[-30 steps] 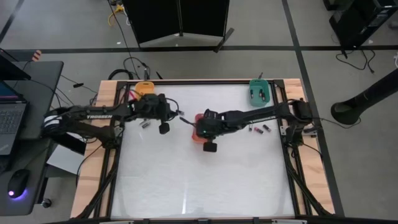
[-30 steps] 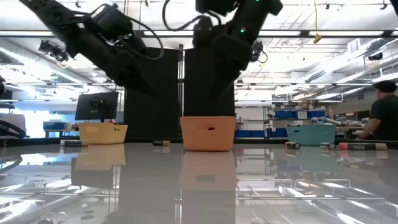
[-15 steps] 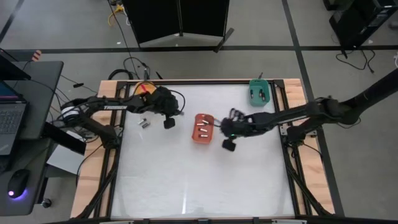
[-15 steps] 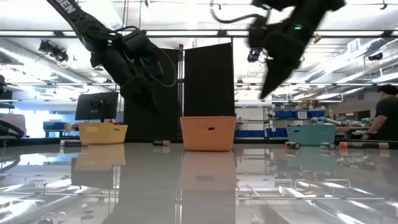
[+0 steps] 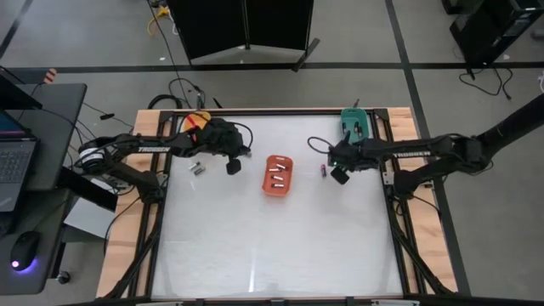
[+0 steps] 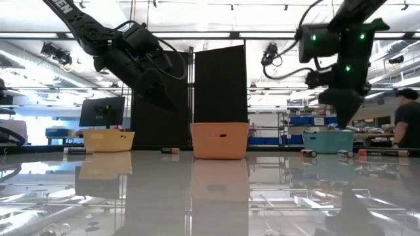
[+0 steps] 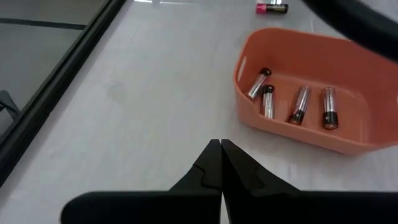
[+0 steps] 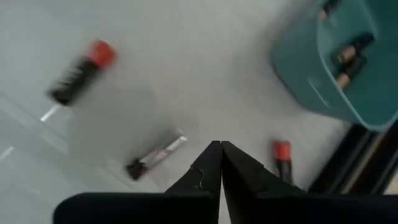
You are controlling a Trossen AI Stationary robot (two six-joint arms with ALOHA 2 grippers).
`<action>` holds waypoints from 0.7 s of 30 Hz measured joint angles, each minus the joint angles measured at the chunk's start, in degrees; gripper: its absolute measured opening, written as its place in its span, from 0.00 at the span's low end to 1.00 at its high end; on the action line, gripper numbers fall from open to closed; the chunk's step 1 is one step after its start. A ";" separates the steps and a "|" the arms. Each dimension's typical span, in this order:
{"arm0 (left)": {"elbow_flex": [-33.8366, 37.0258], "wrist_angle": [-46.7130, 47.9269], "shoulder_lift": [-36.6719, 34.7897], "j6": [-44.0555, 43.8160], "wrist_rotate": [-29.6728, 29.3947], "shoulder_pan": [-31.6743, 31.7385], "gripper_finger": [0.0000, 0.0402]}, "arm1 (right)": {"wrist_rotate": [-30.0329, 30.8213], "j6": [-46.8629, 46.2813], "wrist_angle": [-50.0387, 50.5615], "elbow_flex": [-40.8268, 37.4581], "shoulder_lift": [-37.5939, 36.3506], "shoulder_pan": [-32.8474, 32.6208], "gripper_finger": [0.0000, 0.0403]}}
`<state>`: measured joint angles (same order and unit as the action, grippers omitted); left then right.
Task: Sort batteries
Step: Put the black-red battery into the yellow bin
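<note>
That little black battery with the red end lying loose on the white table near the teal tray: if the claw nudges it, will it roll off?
The black, red-ended battery is a smooth cylinder lying on its side on the glossy white table, so a sideways nudge would probably roll it. It looks rigid and small, likely light. The barely open right gripper hovers above it and would need to open wider first.

You get high view straight down, low view level at table height, wrist views close; high, low and left wrist share orange tray point(image 5: 278, 175)
</note>
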<state>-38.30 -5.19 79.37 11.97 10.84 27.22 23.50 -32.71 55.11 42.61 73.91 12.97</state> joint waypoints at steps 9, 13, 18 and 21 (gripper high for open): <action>0.02 0.24 0.00 0.26 0.42 -0.32 0.01 | -2.67 7.62 0.35 -1.79 0.00 9.69 0.22; 0.02 0.35 0.00 0.28 0.43 -0.32 0.01 | -3.15 10.29 0.31 -2.84 0.02 12.93 0.29; 0.02 0.42 0.00 0.24 0.43 -0.32 0.01 | -4.10 10.58 -0.15 -3.26 0.02 16.62 0.34; 0.02 0.43 0.00 0.22 0.43 -0.32 0.01 | -4.12 10.62 -0.14 -3.26 0.02 18.60 0.34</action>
<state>-38.28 -4.75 79.37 12.19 11.27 26.89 19.38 -22.09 54.97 39.35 73.93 31.58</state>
